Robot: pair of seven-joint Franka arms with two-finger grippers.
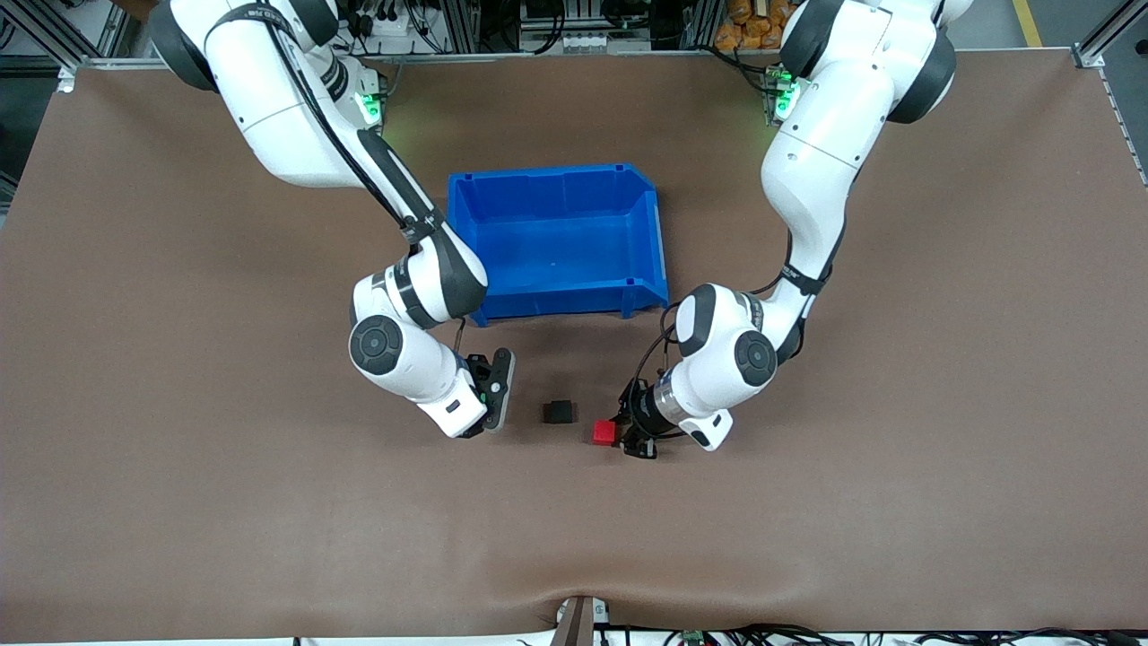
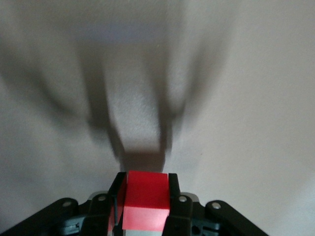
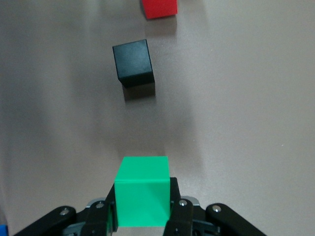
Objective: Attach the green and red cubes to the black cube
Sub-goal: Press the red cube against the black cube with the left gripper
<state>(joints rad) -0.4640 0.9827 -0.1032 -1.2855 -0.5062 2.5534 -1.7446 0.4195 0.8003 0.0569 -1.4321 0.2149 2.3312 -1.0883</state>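
1. Left gripper (image 1: 619, 437) is clamped on the red cube (image 1: 604, 432), low over the table (image 1: 179, 449), just beside the black cube (image 1: 558, 411) toward the left arm's end; the left wrist view shows a finger (image 2: 173, 191) pressed on each side of the cube.
2. Right gripper (image 1: 489, 395) is closed on the green cube (image 3: 142, 196) – seen only in the right wrist view – low over the table toward the right arm's end of the black cube.
3. Black cube sits on the table between both grippers, touching neither, nearer the front camera than the blue bin (image 1: 556, 184).
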